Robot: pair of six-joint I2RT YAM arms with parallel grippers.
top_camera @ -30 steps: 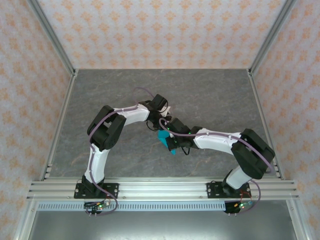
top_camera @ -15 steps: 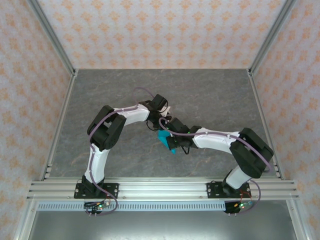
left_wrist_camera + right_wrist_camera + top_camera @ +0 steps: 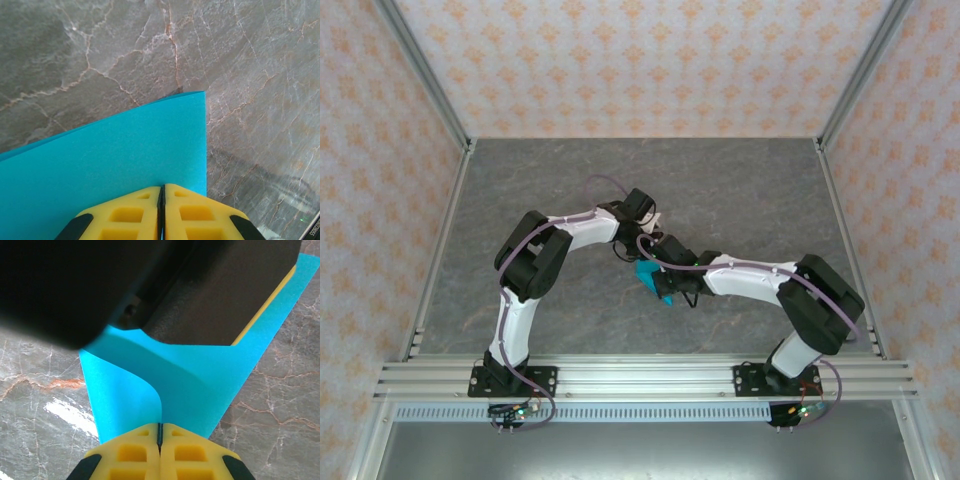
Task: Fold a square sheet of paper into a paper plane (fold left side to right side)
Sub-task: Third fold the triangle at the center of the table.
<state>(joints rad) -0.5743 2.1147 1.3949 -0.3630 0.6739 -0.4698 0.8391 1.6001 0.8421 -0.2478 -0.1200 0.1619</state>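
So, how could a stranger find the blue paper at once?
Look at the grey marble table, near its middle, where the left arm and right arm meet. The sheet of paper is pinched there, partly curled. It alone is bright cyan.

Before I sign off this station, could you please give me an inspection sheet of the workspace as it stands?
Surface: grey marbled table, glossy in spots.
Job's things: cyan sheet of paper, curled over, not lying flat.
Clutter: nothing seen.
Claws: left claw and right claw, each shut on the sheet of paper.
Cables: purple cable looped along each arm.
Surroundings: patterned walls, aluminium frame.
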